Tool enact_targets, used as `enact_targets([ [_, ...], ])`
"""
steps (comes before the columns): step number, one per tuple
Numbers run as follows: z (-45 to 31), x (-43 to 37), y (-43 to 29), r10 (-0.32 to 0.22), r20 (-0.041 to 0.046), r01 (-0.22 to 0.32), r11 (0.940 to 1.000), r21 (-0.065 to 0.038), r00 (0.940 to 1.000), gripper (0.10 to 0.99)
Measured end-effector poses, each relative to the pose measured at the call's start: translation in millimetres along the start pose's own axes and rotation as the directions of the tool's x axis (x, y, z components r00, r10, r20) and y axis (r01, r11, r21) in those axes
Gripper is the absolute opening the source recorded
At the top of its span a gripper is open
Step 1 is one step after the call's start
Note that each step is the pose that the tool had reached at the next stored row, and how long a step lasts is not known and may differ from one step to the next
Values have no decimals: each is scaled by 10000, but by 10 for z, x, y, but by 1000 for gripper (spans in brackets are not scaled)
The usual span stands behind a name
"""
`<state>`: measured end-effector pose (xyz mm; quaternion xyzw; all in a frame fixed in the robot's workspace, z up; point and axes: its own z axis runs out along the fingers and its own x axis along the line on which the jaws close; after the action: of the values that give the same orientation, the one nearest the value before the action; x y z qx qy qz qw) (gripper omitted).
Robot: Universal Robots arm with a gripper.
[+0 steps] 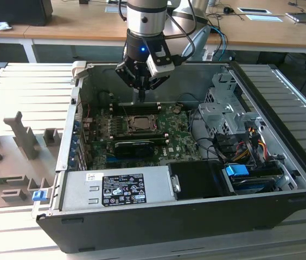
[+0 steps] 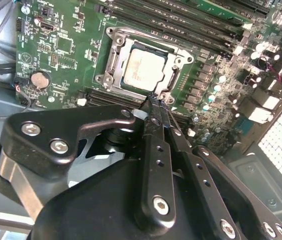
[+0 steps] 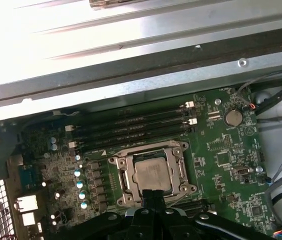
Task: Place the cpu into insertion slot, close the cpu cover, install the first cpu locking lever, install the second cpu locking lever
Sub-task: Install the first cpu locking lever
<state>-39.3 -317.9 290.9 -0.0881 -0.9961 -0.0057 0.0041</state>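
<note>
Two black fingers of my claw (image 2: 157,102) are pressed together with nothing between them, and their tips hang just above the edge of the CPU socket (image 2: 143,67). In the exterior view the claw (image 1: 140,97) is inside the open computer case (image 1: 283,157), above the green motherboard (image 1: 177,135).

I see the cpu (image 2: 142,70) already lying flat in the insertion slot; its pale metal top shows in both wrist views. Around it sits the cpu cover (image 2: 173,65), a thin silver frame, and it looks lowered over the chip, but I cannot tell if it is fully down or if the levers are locked.

My judgement on handling: the cpu is light, stiff and fragile, with a smooth top, so it should be held only by its edges. The cover is thin sheet metal, springy, better pushed on the frame than on the window.

Beside the socket run the dark memory slots (image 3: 136,122), and a coin battery (image 3: 233,118) sits further out on the board.
</note>
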Motion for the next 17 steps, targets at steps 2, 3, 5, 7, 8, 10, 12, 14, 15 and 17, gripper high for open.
enact_targets([
  [2, 0, 0, 0, -163, -1, 163, 9999, 1, 9999, 106],
  [3, 0, 0, 0, -290, -3, 290, 9996, 2, 9996, 106],
  [5, 0, 0, 0, -615, -7, 615, 9981, 5, 9981, 106],
  [7, 0, 0, 0, -894, -10, 894, 9960, 8, 9960, 106],
  [8, 0, 0, -1, -1036, -11, 1036, 9946, 10, 9946, 106],
  [10, 0, 0, -1, -1379, -15, 1379, 9904, 12, 9904, 106],
  [12, 0, 0, -1, -1765, -19, 1766, 9843, 14, 9843, 106],
  [14, 0, 0, -1, -2094, -23, 2094, 9778, 16, 9778, 106],
  [15, 0, 0, -1, -2234, -25, 2234, 9747, 17, 9747, 106],
  [17, 1, 1, -2, -2504, -28, 2504, 9681, 12, 9681, 106],
])
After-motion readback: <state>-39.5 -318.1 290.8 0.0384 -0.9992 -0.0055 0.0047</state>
